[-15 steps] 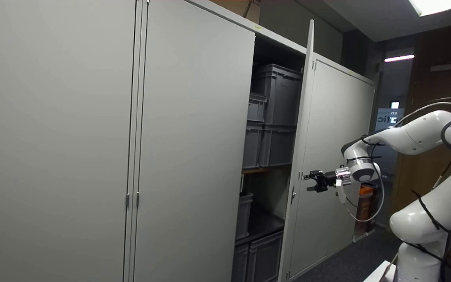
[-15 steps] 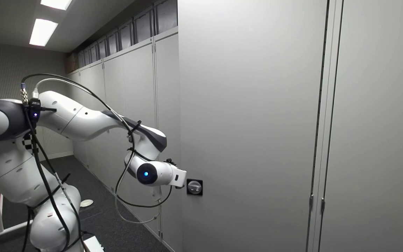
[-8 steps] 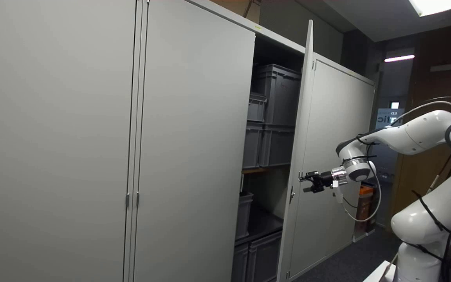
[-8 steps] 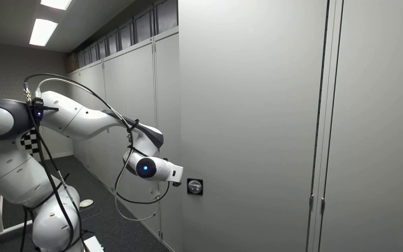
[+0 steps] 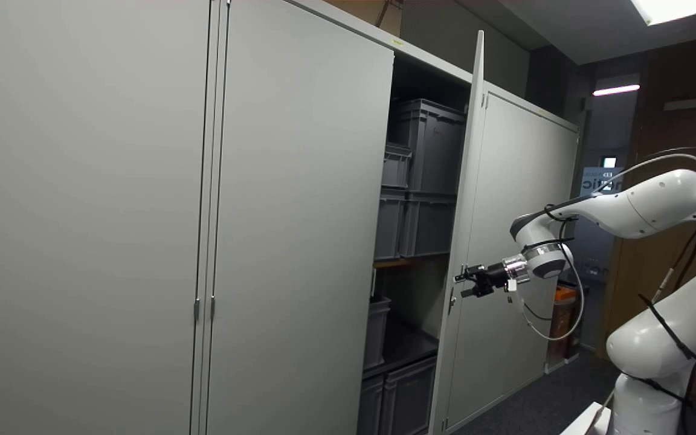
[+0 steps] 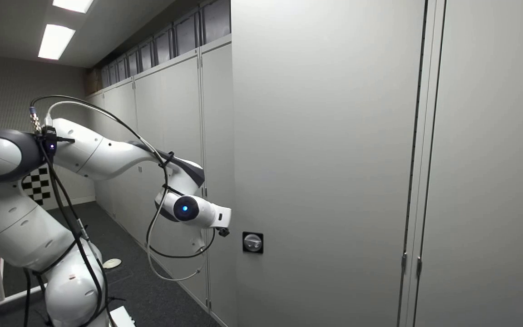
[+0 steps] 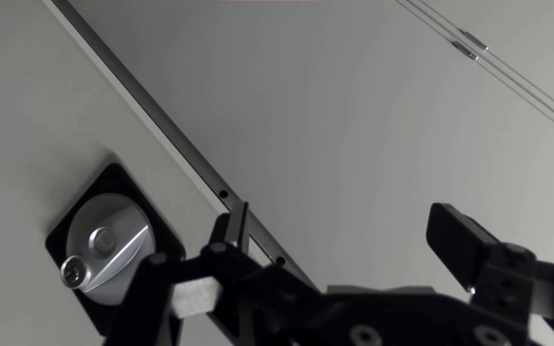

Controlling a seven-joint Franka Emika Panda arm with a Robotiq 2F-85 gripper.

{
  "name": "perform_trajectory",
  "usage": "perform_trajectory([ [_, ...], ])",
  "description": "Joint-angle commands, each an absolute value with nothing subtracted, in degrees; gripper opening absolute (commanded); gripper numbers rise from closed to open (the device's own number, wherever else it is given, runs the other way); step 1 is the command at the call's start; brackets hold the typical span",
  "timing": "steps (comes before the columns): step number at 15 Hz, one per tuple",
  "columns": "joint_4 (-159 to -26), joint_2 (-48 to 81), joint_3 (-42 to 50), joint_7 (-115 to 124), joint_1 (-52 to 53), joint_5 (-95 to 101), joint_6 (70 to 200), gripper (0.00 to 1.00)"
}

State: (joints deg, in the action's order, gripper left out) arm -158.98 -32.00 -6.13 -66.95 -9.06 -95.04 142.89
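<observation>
As seen in both exterior views, swung open and jutting into the room: a grey cabinet door, with a round silver handle set in a black plate near its free edge. Beside it, in an exterior view, the cabinet, holding a tall grey crate and a small crate uppermost, with two more crates under those on a brown-edged shelf. Lower down, a single crate on a dark shelf, then a further pair of crates beneath (contents hidden in every one). Close by the door's edge, the pincer, its fingers spread wide apart, with a shut door showing through the gap in the wrist view. Also in that view, the handle to the left of the gap and slightly lower, near the closer finger; touching or apart for finger and door edge, impossible to say. Farther out, in both exterior views, the white arm, bent; along the cabinet tops, a row of grey boxes; underfoot, dark carpet.
</observation>
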Motion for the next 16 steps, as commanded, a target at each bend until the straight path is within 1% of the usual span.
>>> perform_trajectory([
  [1,-158.95,-33.88,-8.17,-64.43,-6.64,-94.49,146.67,1.00],
  [9,-158.98,-34.16,-15.14,-61.92,-4.59,-95.12,152.06,1.00],
  [16,-157.40,-33.44,-22.61,-51.72,-4.66,-90.22,159.32,1.00],
])
